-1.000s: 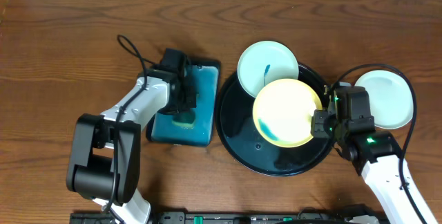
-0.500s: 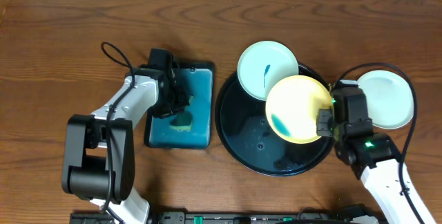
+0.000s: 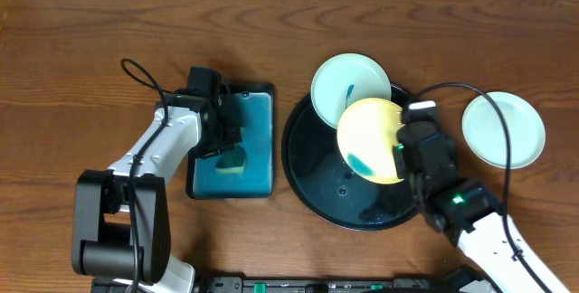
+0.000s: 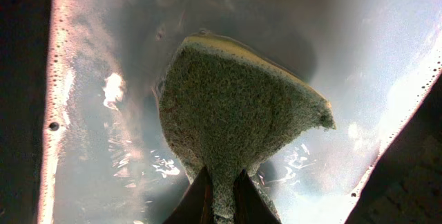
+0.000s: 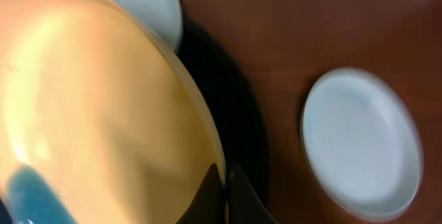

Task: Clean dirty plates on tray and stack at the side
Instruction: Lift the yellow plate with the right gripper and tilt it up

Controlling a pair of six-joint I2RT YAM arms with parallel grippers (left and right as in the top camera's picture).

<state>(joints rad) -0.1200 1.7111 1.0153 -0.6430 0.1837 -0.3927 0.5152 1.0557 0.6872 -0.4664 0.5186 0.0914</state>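
Note:
My right gripper (image 3: 399,149) is shut on the right rim of the pale yellow plate (image 3: 369,139), holding it tilted above the round black tray (image 3: 312,175). A blue smear shows on the plate's lower left. In the right wrist view the fingertips (image 5: 210,189) pinch the yellow plate's (image 5: 90,113) edge. A white plate (image 3: 350,83) with a thin blue squiggle rests on the tray's back rim. Another white plate (image 3: 504,129), unmarked, lies on the table to the right. My left gripper (image 3: 226,145) is shut on a sponge (image 4: 235,113) in the teal tray (image 3: 258,112).
The teal tray's floor (image 4: 103,148) is wet and foamy round the sponge. Cables loop over the table behind each arm. The black tray's rim (image 5: 235,113) lies between the yellow plate and the white plate (image 5: 362,144) on bare wood.
The right arm has risen a little and turned, keeping the yellow plate over the black tray. The left arm has shifted slightly left with the sponge, and the teal tray slid left with it.

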